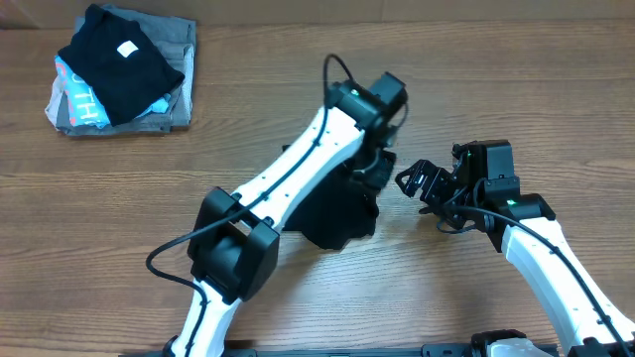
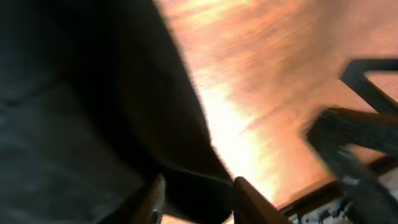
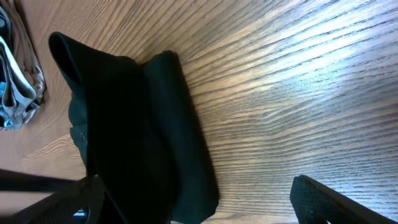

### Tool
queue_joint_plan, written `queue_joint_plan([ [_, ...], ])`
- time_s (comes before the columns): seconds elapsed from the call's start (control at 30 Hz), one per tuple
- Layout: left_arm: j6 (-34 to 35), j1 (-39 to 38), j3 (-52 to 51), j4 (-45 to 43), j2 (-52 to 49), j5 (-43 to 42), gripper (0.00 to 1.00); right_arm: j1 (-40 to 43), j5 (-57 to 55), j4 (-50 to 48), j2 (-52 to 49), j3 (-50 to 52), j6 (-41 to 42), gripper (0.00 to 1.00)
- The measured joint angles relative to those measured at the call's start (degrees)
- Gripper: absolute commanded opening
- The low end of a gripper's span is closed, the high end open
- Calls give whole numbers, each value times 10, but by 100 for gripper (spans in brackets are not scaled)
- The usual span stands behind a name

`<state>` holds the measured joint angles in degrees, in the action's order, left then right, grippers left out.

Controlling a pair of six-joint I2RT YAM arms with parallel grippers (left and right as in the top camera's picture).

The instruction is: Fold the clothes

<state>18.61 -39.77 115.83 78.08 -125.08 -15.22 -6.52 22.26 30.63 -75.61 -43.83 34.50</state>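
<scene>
A wood-grain table (image 1: 298, 40) fills the view, streaked with bright glare.

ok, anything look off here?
Black shirt is a lumpy, uneven bundle mid-table. In the corner stack, the black labelled piece sits skewed across the grey garment. Nothing spilled or damaged.

Black shirt (image 3: 134, 130) lies bunched on wood table (image 3: 298, 81), frame left. Right gripper (image 3: 196, 190) spread wide, nothing between its fingers.

Black shirt (image 1: 337, 220), brown wood-grain table (image 1: 298, 119).
</scene>
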Motion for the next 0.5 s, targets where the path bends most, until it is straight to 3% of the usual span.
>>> queue_joint_plan([
  [0.17, 3, 49, 22, 33, -1, 11, 31, 0, 0, 0, 0, 0, 3, 100],
  [0.3, 3, 96, 106, 96, -2, 13, 31, 0, 1, -5, 0, 0, 7, 97],
  [0.37, 3, 131, 155, 128, -2, 14, 4, 0, 11, -20, 0, 0, 9, 80],
  [0.4, 2, 150, 170, 143, -1, 14, 4, 0, 23, -32, 0, 0, 5, 72],
  [0.43, 4, 165, 178, 155, -1, 14, 4, 0, 36, -46, 0, 0, -4, 56],
  [0.5, -3, 199, 182, 182, 0, 16, 4, -4, 83, -89, 0, 1, -17, 35],
])
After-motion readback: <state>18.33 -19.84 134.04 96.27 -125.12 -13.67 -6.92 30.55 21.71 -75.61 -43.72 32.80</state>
